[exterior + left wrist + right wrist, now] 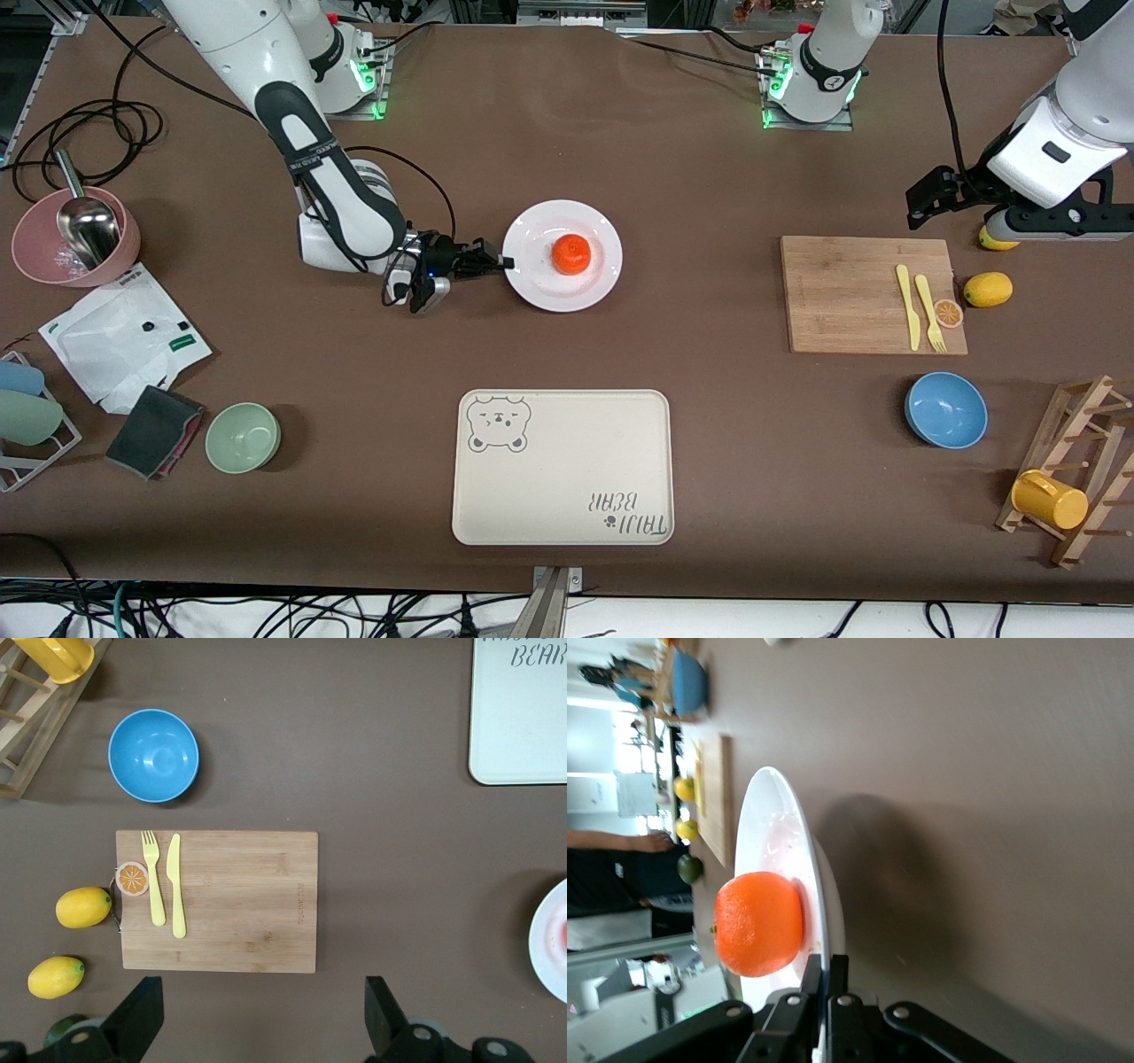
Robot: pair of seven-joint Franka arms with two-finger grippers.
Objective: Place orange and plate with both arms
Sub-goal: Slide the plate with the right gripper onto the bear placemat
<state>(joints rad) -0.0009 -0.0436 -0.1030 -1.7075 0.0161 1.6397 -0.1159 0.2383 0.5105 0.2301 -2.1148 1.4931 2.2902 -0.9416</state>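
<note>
The orange [571,253] sits in the middle of the round white plate [540,290], at the table's centre, farther from the front camera than the bear-print tray. My right gripper [507,262] is shut on the plate's rim at the edge toward the right arm's end. In the right wrist view its fingers [824,979] pinch the plate's rim [769,806], with the orange [757,923] just past them. My left gripper [921,204] is open and empty, up over the table beside the cutting board's edge, waiting. In the left wrist view its fingers [142,1014] stand wide apart.
A cream bear-print tray [563,465] lies near the front edge. A cutting board [868,292] carries a yellow fork and knife and an orange slice. Two lemons [988,289], a blue bowl [945,409], a green bowl [243,437], a pink bowl [75,237] and a mug rack [1072,483] stand around.
</note>
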